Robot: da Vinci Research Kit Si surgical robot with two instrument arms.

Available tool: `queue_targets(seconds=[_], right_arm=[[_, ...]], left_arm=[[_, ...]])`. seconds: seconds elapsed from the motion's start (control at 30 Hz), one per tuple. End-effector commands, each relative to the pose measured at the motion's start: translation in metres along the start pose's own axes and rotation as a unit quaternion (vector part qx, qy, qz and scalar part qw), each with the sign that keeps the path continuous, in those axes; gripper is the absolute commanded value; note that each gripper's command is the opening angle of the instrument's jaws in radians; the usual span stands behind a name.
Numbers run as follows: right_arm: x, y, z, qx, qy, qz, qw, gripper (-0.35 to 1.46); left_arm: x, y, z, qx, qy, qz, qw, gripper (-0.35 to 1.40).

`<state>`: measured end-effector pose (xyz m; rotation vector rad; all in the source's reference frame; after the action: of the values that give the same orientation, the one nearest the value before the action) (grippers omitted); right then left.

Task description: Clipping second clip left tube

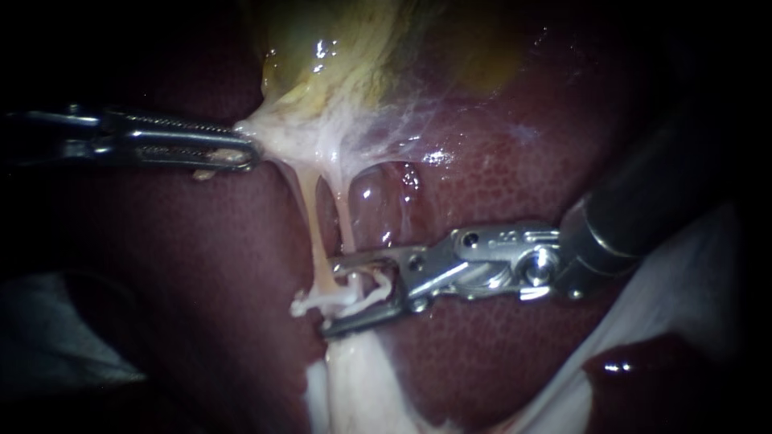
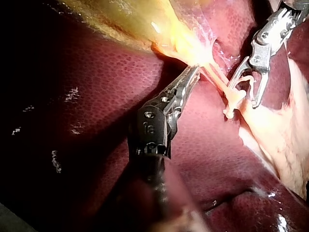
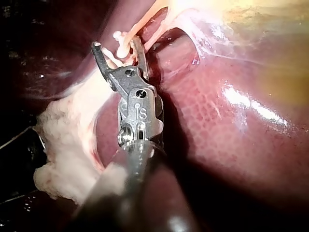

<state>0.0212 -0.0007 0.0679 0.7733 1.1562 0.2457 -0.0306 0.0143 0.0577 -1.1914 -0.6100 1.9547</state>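
The left instrument (image 1: 251,153) had its jaws closed tight on pale tissue (image 1: 277,137) at the neck of the yellow gallbladder (image 1: 346,48), holding it taut over the dark liver (image 1: 498,177). The left tube (image 1: 310,217) hung from the gallbladder as a thin strand. At its end farthest from the gallbladder, the right instrument (image 1: 331,296) stood with jaws apart around an open white clip (image 1: 354,297). Another clip was already on the tube. The open one still had to go around the tube and be closed.
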Motion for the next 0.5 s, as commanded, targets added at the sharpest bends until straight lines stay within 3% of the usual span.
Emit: queue_targets(seconds=[0.03,0.17,0.3,0.5], right_arm=[[0.0001,0.0001,0.0004,0.003,0.003,0.002,1.0,0.49],[0.0004,0.0003,0.0017,0.009,0.011,0.003,0.9999,0.49],[0.0009,0.0003,0.0026,0.019,0.032,0.015,0.9992,0.49],[0.0017,-0.0008,0.0036,0.026,0.039,0.021,0.9987,0.49]], left_arm=[[0.0,0.0,0.0,0.0,0.0,0.0,1.0,-0.35],[0.0,0.0,0.0001,0.0,0.0,0.0,1.0,-0.35],[0.0001,0.0,0.0002,0.001,0.0,0.0,1.0,-0.35],[0.0001,0.0001,0.0003,0.001,0.0,0.0,1.0,-0.35]])
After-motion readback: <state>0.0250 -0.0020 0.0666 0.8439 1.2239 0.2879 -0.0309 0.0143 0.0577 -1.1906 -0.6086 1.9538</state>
